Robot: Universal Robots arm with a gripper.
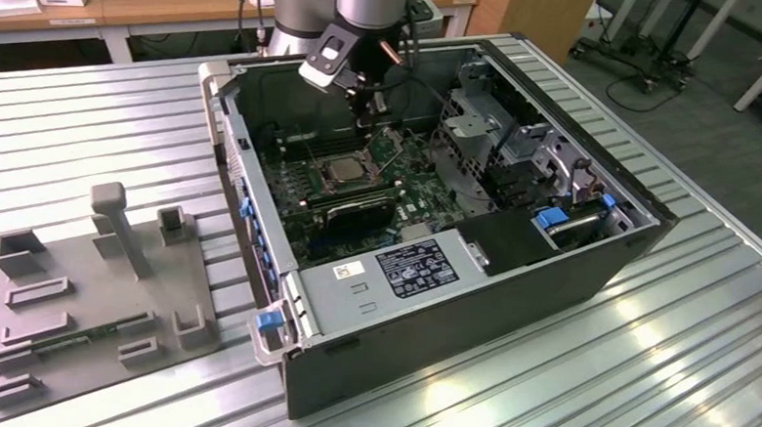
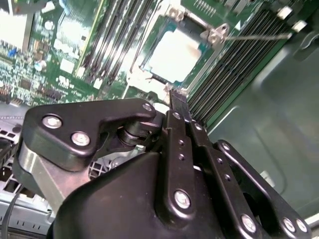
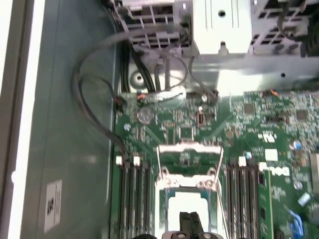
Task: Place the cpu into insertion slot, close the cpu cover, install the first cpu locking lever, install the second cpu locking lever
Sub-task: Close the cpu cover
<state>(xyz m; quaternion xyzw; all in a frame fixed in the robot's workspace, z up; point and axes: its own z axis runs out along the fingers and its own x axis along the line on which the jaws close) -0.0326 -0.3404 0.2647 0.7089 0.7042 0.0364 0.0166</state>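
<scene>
Slats of ribbed metal make up the tabletop (image 1: pixel 686 366), and at its near corner on the exterior view's left lies a grey fixture plate (image 1: pixel 90 301) with upright holders. Just beyond it, across the middle of the tabletop, an open computer case (image 1: pixel 480 326) lies on its side with the green motherboard (image 1: pixel 409 190) facing up. Near the centre of that board sits the insertion slot (image 1: pixel 344 170), its silvery rim flanked on two sides by long black memory slots (image 3: pixel 134 199). In the second wrist view the cpu (image 2: pixel 177 57) lies flat inside the slot, pale and square. In the first wrist view the cpu cover (image 3: pixel 189 149) shows as a silvery frame just past one edge of the slot, seemingly swung back off the chip rather than lying over it. A thin wire locking lever (image 2: pixel 259 36) sticks out sideways from one corner of the slot, across the memory slots. The gripper (image 1: pixel 367 103) hangs inside the case over the slot. Its black fingers (image 2: pixel 179 129) are pressed together with nothing between them, and their tips sit close to the slot's rim, beside the cpu; whether they touch the rim cannot be told. Past the tabletop's far edge stands a wooden desk (image 1: pixel 170 2).
</scene>
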